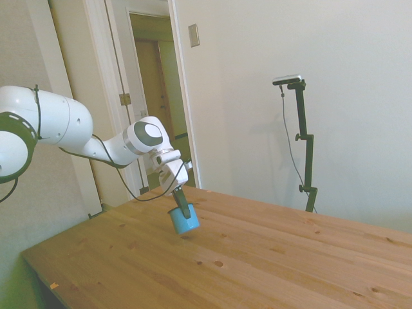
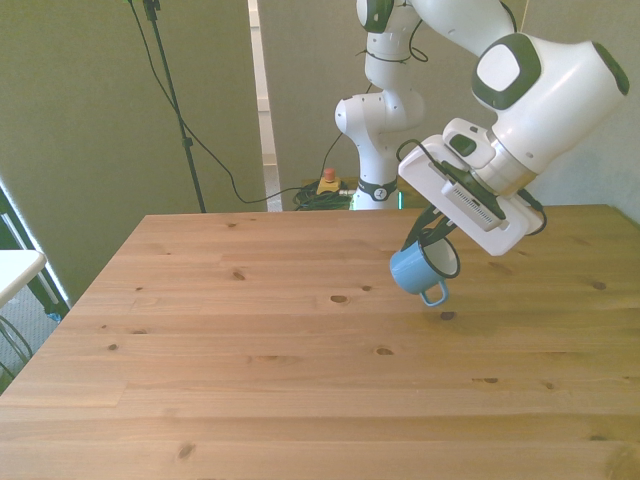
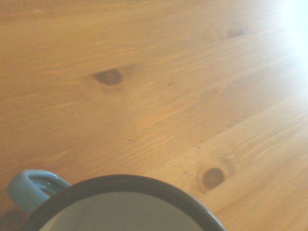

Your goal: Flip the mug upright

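Your end effector (image 2: 437, 238) is closed on the mug (image 2: 420, 270), its dark fingers (image 1: 183, 207) pinching the rim wall, one inside the cup and one outside as far as the front view lets you see. The mug hangs from that grip above the worktop (image 2: 300, 360), tilted rather than upright: in the front view its opening faces up and toward the front view's right, with the base pointing down toward the front view's left. The small handle (image 2: 434, 294) sticks out at the low side, nearest the wood. You can see a faint shadow on the boards just under the mug in both the side view and the front view; the base is clear of the wood.

In the side view the mug (image 1: 184, 219) sits below the wrist of the arm (image 1: 145, 138), which slopes down from the picture's left. The cup appears over the part of the worktop (image 1: 257, 257) nearer the far edge, not far from the corner by the doorway (image 1: 158, 84).

From the wrist view you look straight past the dark rim of the mug (image 3: 125, 190) and its pale inside, with the light-blue handle (image 3: 31, 185) curling out beside it. Beyond it is bare worktop (image 3: 159, 86) with a few dark knots in the grain and a bright glare in one corner.
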